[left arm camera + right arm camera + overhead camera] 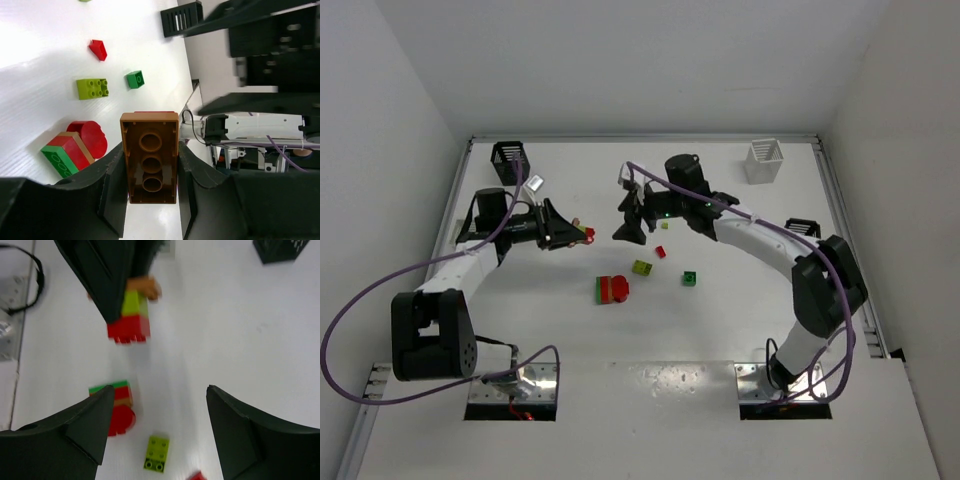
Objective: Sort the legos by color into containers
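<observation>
Pinching rectangular brick stack (150, 160) (glossy plastic)

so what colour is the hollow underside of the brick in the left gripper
brown; the brick shows best in the left wrist view

A robotics lab: white table (720, 310) boxed by plain white walls (390, 120).

Blurred lego stack (130, 326); black container (281, 250) cropped at top edge
</observation>
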Tool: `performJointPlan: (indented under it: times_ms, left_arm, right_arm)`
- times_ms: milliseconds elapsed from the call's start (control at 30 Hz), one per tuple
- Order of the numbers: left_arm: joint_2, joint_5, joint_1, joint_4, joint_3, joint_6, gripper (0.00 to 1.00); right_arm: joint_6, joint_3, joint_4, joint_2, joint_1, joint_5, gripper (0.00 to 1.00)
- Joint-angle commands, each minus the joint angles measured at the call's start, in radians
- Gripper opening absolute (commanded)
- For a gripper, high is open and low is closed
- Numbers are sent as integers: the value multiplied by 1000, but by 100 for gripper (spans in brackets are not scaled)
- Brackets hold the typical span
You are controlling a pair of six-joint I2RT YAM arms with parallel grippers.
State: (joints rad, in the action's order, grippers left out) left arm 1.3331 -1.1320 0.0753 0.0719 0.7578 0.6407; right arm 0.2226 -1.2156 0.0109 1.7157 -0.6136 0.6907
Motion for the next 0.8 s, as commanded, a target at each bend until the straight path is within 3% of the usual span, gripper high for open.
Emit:
performJointPlan:
  times_ms: [0, 200, 333, 767]
  left_arm:
    - [-31, -2, -25, -79, -30, 59, 3]
    - [-22, -22, -55, -109, -18, 108, 4]
    - [-22, -22, -55, -109, -9, 108, 4]
    - [-22, -31, -74, -109, -9, 108, 4]
  right_arm:
    - [-107, -51, -163, -42, -26, 108, 74]
    - [-95, -93, -181, 13, -78, 161, 75]
    - [10, -113, -71, 31, -118, 175, 75]
    - [44, -85, -101, 41, -156, -3, 75]
